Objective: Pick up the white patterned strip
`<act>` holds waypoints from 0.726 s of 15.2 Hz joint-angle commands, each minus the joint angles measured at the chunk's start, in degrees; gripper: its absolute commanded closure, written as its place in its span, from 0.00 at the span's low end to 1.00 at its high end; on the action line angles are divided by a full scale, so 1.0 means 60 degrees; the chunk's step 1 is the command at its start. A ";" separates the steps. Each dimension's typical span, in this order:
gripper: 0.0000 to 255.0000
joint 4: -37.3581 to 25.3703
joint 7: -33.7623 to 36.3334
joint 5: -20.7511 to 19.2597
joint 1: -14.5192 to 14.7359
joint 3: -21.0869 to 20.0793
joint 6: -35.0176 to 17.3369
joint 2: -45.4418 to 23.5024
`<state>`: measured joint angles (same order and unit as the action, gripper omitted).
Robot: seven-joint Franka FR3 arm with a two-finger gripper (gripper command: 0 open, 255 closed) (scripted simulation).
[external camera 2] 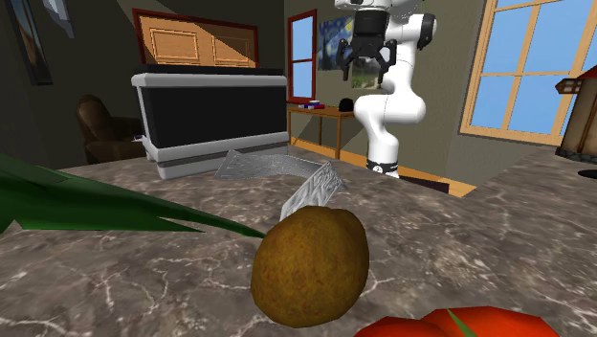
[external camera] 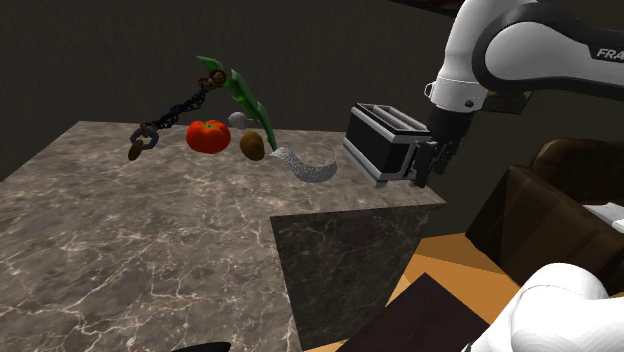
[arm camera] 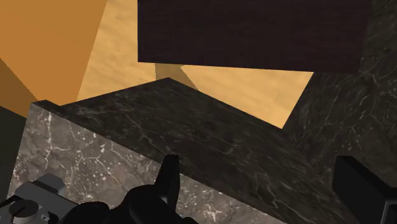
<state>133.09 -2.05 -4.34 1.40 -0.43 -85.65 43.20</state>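
Jaws stand wide apart, empty. The gripper (external camera: 428,170) hangs just off the marble counter's (external camera: 120,230) edge, beside the toaster (external camera: 383,143). The white patterned strip (external camera: 311,166) lies curled on the counter between the toaster and a brown lump (external camera: 252,146), perhaps a potato. It looks thin, light and floppy, so pinching across its arched middle seems best.

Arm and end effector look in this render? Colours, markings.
Arm: glossy white rounded shells, dark grey bands at the joints, light "FRA" lettering cut by the shoulder view's edge. End effector: all black, two blocky fingers.
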 commanded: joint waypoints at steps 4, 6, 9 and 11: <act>0.00 0.0161 0.0106 0.0059 0.0060 -0.0060 -0.1151 -0.0582; 0.00 0.0200 0.0173 0.0088 0.0098 -0.0102 -0.1902 -0.1020; 0.00 0.0158 0.0269 0.0115 0.0147 -0.0170 -0.2992 -0.1742; 0.00 0.0062 0.0333 0.0121 0.0174 -0.0219 -0.3687 -0.2260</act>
<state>133.89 -0.30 -3.63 2.37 -1.57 -104.90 31.93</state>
